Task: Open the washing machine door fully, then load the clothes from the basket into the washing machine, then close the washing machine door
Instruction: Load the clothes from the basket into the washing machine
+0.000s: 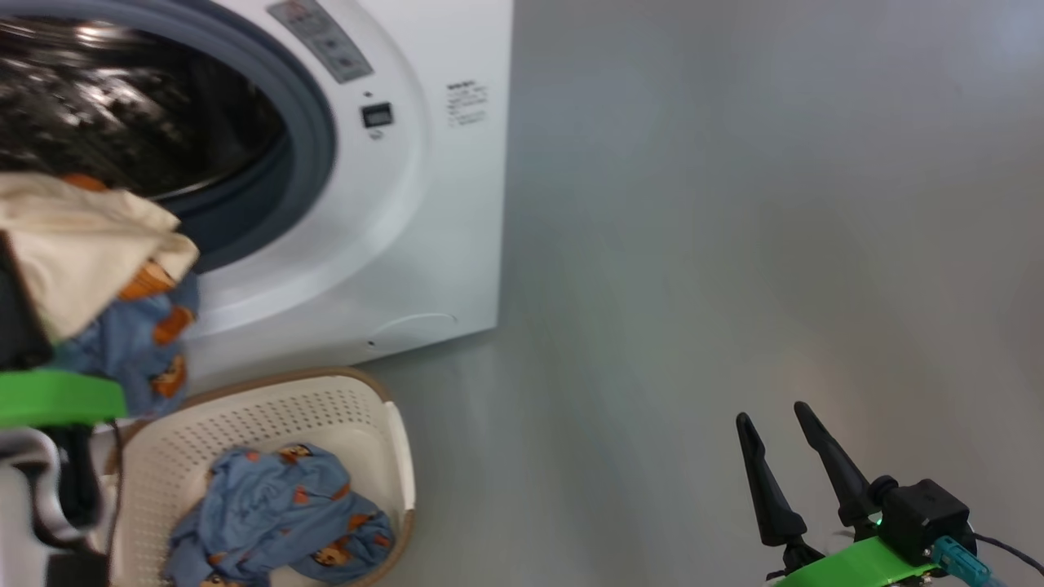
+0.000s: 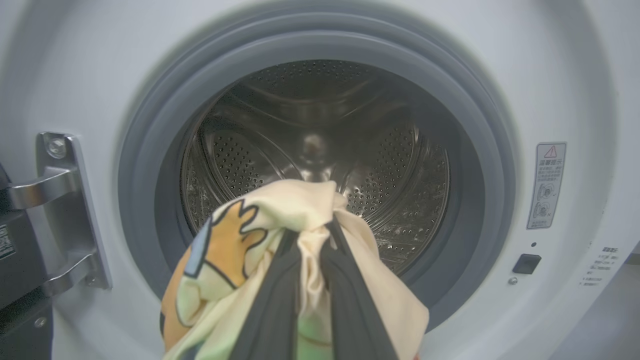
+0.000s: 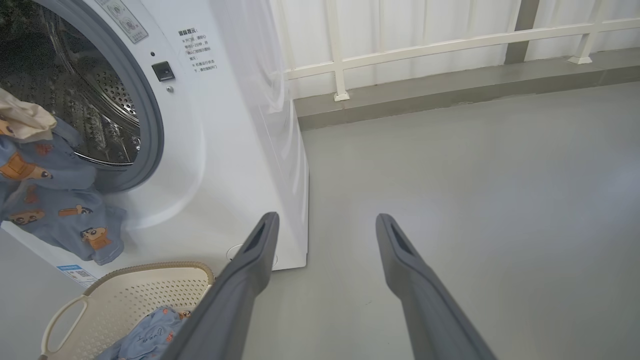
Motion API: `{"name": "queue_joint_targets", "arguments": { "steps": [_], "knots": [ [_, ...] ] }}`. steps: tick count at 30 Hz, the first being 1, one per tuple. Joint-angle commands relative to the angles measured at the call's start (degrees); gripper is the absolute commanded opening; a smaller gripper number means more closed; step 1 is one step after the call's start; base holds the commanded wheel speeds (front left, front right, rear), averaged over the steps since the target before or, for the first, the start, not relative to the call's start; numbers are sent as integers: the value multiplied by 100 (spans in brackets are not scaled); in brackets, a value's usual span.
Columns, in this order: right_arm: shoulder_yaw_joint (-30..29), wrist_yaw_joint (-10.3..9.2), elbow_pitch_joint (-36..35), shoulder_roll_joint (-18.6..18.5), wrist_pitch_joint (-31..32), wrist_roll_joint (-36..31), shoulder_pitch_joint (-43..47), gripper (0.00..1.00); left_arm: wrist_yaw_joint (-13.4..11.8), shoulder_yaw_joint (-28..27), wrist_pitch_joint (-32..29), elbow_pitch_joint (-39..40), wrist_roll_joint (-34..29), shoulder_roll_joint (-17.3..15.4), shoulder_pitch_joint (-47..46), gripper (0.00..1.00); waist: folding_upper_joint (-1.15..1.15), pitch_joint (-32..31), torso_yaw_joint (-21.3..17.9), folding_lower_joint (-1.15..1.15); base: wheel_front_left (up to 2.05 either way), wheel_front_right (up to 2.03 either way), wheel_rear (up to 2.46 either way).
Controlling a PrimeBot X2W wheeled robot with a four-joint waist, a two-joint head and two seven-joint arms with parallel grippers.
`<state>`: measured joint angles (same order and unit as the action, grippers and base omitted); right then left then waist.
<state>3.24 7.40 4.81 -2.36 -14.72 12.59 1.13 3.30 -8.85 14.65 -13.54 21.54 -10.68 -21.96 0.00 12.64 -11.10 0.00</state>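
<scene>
The washing machine (image 1: 408, 204) stands with its mouth open, showing the steel drum (image 2: 320, 125). A dark sliver of the washing machine door (image 2: 15, 250) sits at the far left beside its metal hinge (image 2: 60, 200). My left gripper (image 2: 310, 227) is shut on a cream-white garment (image 2: 300, 200), held just in front of the grey gasket. Blue printed fabric (image 1: 139, 342) hangs below that cream piece (image 1: 81, 236). On the floor below, the basket (image 1: 342, 408) holds another blue printed garment (image 1: 277, 514). My right gripper (image 1: 773, 416) is open over the bare floor, holding nothing.
Grey floor (image 1: 734, 244) stretches to the right of the machine. In the right wrist view, a white railing (image 3: 425, 50) on a low grey curb (image 3: 450, 95) runs behind the machine. The basket (image 3: 150, 290) sits close to the machine's front bottom corner.
</scene>
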Motion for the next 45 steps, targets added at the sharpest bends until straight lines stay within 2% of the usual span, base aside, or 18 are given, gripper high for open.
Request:
{"name": "queue_joint_targets", "arguments": {
  "steps": [1, 10, 20, 34, 45],
  "knots": [
    [198, 9, -175, -52, -28, 48, -190, 100, 25, -268, 35, 7, -60, -314, -385, 0, 0, 598, -572, 0, 0, 0, 0],
    [386, 9, -287, -52, -28, 192, -331, 100, 141, -584, 35, -709, -260, -766, -1470, 0, 0, 1176, -919, 0, 0, 0, 0],
    [629, 9, -346, -52, -28, 320, -421, 100, 270, -801, 35, -1332, -401, -1058, -2493, 0, 0, 1731, -1131, 0, 0, 0, 0],
    [908, 9, -512, -52, -28, 511, -475, 100, 412, -715, 35, -1628, -694, -1733, -3712, 0, 0, 2406, -1436, 0, 0, 0, 0],
    [916, 9, -707, -52, -28, 572, -425, 100, 417, -553, 35, -1669, -643, -2017, -4539, 0, 0, 2732, -1528, 0, 0, 0, 0]
  ]
}}
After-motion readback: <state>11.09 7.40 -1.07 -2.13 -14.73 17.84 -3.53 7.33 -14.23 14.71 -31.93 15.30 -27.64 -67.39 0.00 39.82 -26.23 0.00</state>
